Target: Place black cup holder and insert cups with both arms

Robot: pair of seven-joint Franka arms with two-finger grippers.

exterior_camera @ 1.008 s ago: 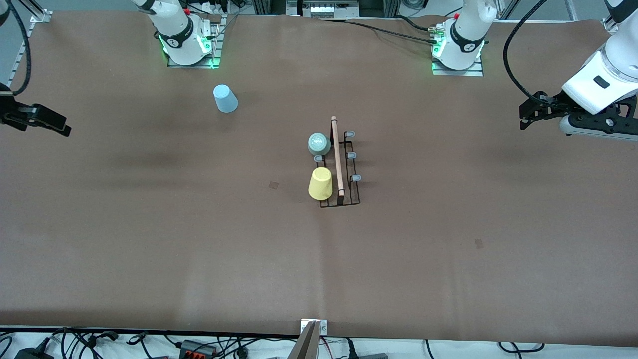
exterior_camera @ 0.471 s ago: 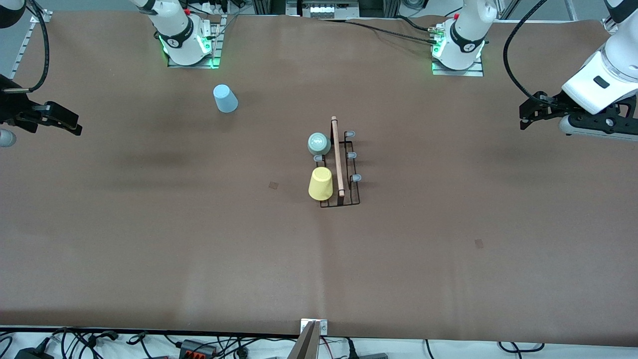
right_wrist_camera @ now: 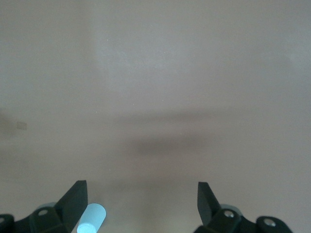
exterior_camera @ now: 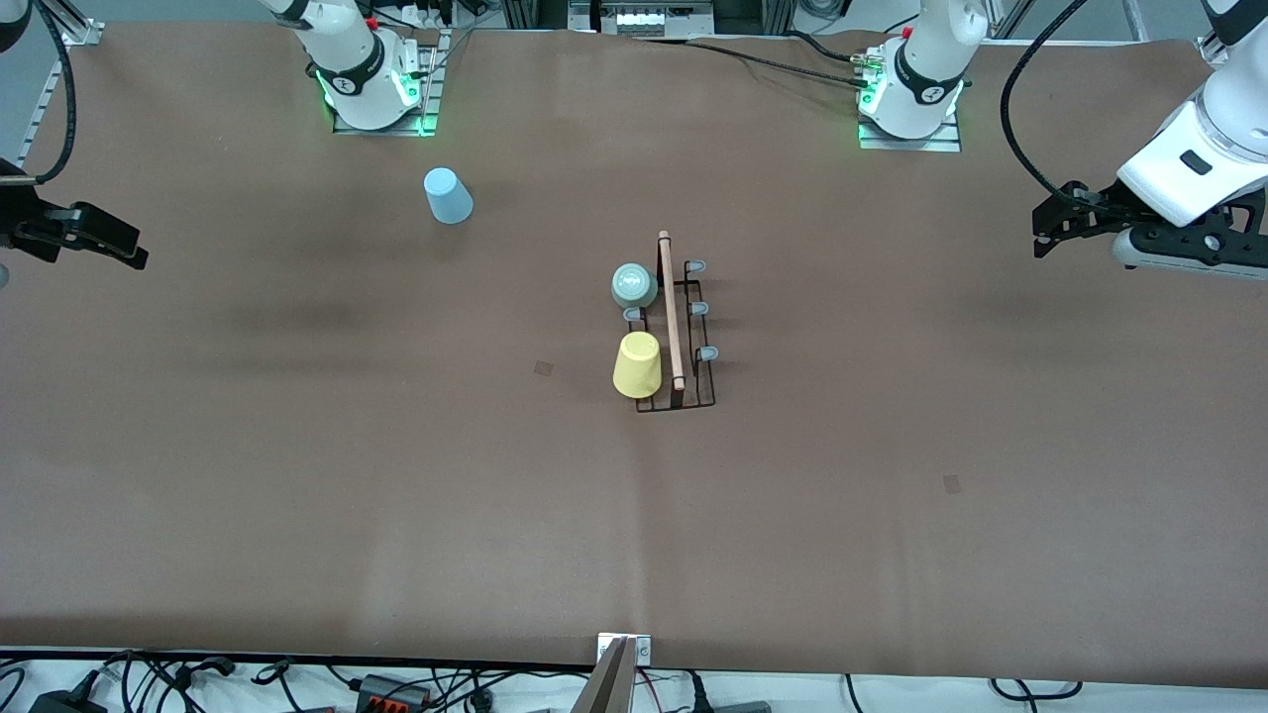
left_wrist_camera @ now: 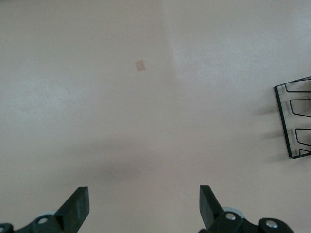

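Observation:
The black cup holder (exterior_camera: 687, 401) stands in the middle of the table, its wooden rod handle (exterior_camera: 671, 312) on top. A sage green cup (exterior_camera: 634, 285) and a yellow cup (exterior_camera: 637, 364) sit upside down on pegs on the holder's side toward the right arm's end. A light blue cup (exterior_camera: 448, 195) stands upside down on the table near the right arm's base; it also shows in the right wrist view (right_wrist_camera: 92, 218). My right gripper (exterior_camera: 134, 257) is open and empty over the table's right-arm end. My left gripper (exterior_camera: 1040, 233) is open and empty over the left-arm end.
The peg (exterior_camera: 632, 314) between the two cups is bare, and so are three pegs (exterior_camera: 700, 309) on the holder's side toward the left arm's end. A corner of the holder (left_wrist_camera: 293, 121) shows in the left wrist view. Cables lie along the table's near edge.
My right gripper swung a little toward the middle of the table and then back toward the edge. The left arm, the holder and the cups have not moved.

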